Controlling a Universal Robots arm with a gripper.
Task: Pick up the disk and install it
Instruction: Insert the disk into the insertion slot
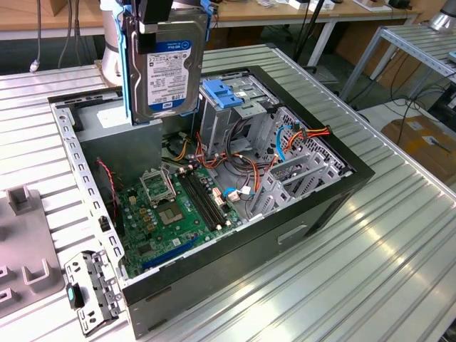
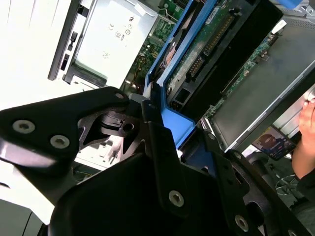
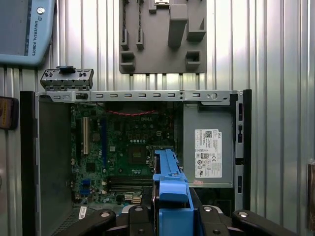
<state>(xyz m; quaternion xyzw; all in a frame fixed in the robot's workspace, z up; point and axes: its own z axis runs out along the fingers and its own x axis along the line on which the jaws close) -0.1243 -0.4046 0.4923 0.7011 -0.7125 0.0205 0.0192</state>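
Over the open computer case (image 1: 285, 235), the gripper (image 1: 155, 20) is closed tight on the disk (image 1: 167, 68). The disk hangs upright.

Exterior view: gripper (image 1: 164, 23) was cut off by top edge, upper end of the disk (image 1: 167, 71) hidden under it; disk hid pt of the PSU box (image 1: 121, 151). Second wrist view: a hand (image 2: 305, 129) was cropped at the edge.
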